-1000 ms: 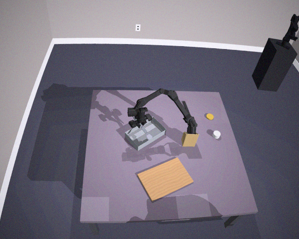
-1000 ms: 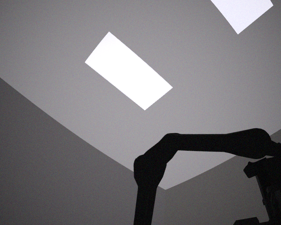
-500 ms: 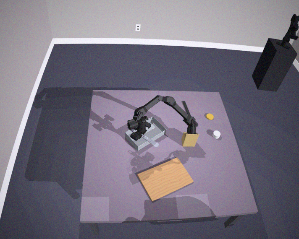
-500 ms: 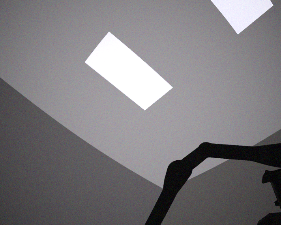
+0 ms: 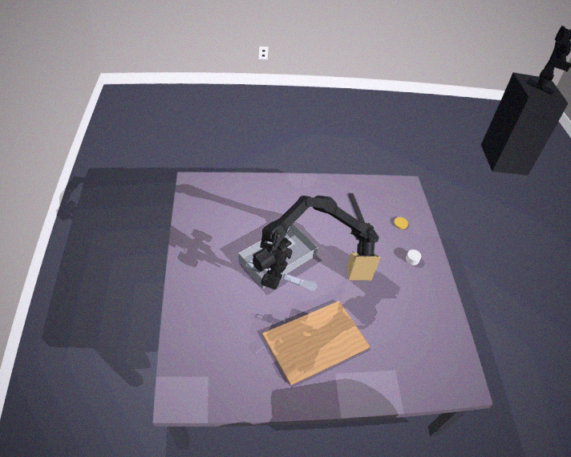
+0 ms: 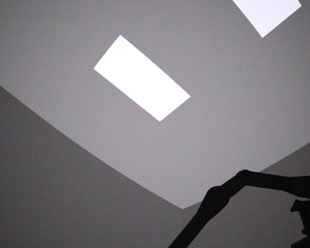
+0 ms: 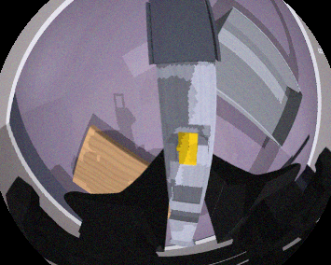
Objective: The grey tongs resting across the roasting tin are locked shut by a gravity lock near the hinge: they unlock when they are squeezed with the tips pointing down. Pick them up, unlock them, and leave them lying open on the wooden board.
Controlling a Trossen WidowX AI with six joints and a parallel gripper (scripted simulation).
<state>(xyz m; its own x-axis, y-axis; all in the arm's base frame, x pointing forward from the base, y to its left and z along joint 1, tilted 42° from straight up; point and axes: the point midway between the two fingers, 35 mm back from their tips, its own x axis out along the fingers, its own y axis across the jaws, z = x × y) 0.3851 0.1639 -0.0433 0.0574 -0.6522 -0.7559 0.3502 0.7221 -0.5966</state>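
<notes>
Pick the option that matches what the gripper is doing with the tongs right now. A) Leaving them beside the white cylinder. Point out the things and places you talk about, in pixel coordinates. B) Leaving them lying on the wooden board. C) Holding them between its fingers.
C: the wrist view shows the grey tongs [image 5: 303, 282] [image 7: 186, 177] between the black fingers of the gripper [image 7: 180, 151].

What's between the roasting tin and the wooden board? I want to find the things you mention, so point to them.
In the top view, one end of the grey tongs [image 5: 303, 282] [image 7: 186, 98] shows over that gap, with shadow [image 5: 291, 315] [image 7: 125, 120] nearer the board [image 5: 315, 344] [image 7: 105, 163].

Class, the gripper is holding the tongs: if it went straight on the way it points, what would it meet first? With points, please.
Probably the purple tabletop [image 5: 216, 339] [image 7: 68, 84] between tin [image 5: 301, 264] [image 7: 250, 79] and board [image 5: 320, 339] [image 7: 105, 163], though depth and the gripper's [image 5: 281, 256] [image 7: 186, 187] exact line are unclear.
</notes>
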